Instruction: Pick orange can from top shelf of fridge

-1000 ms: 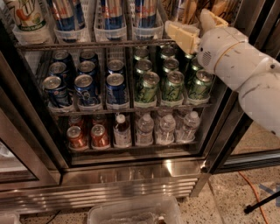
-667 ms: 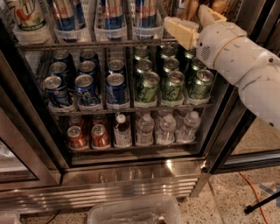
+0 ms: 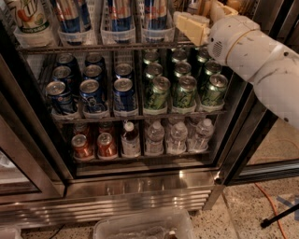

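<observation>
Orange can, seemingly hidden behind the cream two-finger gripper [image 3: 190, 27] at the right end of the stainless-steel fridge's [image 3: 140, 196] wire top shelf [image 3: 93, 47], wants a straight, level approach clear of the tall blue cans [image 3: 156, 14], though whether the gripper is clenched I cannot tell.

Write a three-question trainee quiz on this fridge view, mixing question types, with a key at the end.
1. True or false: the blue cans stand left of the green cans on the middle shelf.
2. The gripper is at: A) the right end of the top shelf; B) the bottom shelf; C) the floor.
3. How many green cans are in the front row?
Key: 1 true; 2 A; 3 three.
</observation>
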`<action>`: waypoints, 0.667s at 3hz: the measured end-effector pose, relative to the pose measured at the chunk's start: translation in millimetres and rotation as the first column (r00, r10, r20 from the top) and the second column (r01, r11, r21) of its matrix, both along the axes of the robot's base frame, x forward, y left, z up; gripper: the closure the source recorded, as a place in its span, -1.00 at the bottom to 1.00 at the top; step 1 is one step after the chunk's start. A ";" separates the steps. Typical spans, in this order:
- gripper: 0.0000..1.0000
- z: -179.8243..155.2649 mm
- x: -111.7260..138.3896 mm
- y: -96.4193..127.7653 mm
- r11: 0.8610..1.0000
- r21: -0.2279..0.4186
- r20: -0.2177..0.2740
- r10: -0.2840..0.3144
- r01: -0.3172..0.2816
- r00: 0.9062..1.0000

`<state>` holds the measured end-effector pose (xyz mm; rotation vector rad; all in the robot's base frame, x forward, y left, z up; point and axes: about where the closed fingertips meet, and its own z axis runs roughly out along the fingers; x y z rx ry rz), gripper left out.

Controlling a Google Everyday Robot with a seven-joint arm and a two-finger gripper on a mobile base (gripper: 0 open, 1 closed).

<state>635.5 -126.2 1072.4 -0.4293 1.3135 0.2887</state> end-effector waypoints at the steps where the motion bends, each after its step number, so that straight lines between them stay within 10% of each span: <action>1: -0.32 0.8 5.2 3.3 1.000 -0.002 -0.003 0.012 -0.012 1.000; 2: -0.34 0.5 11.3 8.1 1.000 0.000 -0.007 0.023 -0.023 1.000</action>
